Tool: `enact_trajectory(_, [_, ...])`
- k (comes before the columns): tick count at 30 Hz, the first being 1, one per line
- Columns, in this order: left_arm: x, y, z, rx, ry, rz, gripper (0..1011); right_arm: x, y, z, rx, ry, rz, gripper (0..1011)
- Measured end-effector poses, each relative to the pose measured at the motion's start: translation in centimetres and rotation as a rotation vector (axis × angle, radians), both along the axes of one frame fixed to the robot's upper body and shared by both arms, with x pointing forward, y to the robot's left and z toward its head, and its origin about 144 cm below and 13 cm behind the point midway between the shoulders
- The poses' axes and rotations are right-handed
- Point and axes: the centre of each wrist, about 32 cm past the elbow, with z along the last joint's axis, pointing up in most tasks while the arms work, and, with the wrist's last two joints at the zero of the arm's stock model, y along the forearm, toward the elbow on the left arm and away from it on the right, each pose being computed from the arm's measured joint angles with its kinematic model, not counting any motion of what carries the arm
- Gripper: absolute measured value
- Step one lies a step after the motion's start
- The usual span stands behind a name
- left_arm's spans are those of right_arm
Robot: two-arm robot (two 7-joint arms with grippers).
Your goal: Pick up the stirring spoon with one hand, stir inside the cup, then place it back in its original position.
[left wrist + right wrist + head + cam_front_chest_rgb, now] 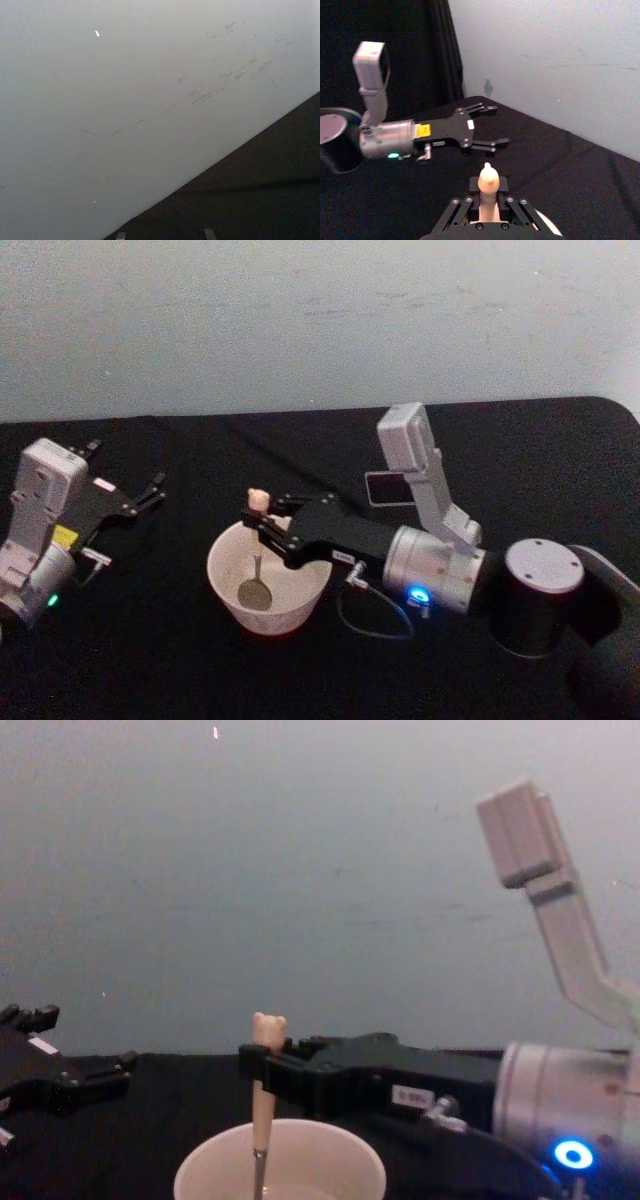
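The stirring spoon (pixel 257 540) stands nearly upright in the cream-white cup (pixel 214 562) near the middle of the black table. Its metal bowl rests low inside the cup and its bear head pokes up above the rim. My right gripper (pixel 259 517) reaches in from the right and is shut on the spoon's peach handle just below the bear head. From the chest, the spoon (pixel 262 1095) rises out of the cup (pixel 330 1148) between the right gripper's (pixel 263 1065) fingers. In the right wrist view the handle top (pixel 488 181) sticks up from the jaws. My left gripper (pixel 125 466) is parked open at the far left.
A pale wall (pixel 320 320) rises right behind the black table's (pixel 520 460) far edge. A grey cable loop (pixel 372 622) hangs off my right wrist beside the cup. Open black cloth lies between the cup and the left gripper (pixel 499 125).
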Motion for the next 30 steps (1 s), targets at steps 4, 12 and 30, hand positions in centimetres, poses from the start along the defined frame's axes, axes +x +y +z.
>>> enact_trajectory(4, [0.0, 0.0, 0.0, 0.0, 0.0, 0.0, 1001, 0.8, 0.9, 0.0, -0.002, -0.008, -0.028, 204])
enact_trajectory(12, [0.0, 0.0, 0.0, 0.0, 0.0, 0.0, 1002, 2.4, 1.5, -0.1, -0.008, -0.017, -0.113, 204])
enact_trajectory(30, [0.0, 0.0, 0.0, 0.0, 0.0, 0.0, 1001, 0.8, -2.7, 0.2, -0.017, -0.006, -0.111, 204])
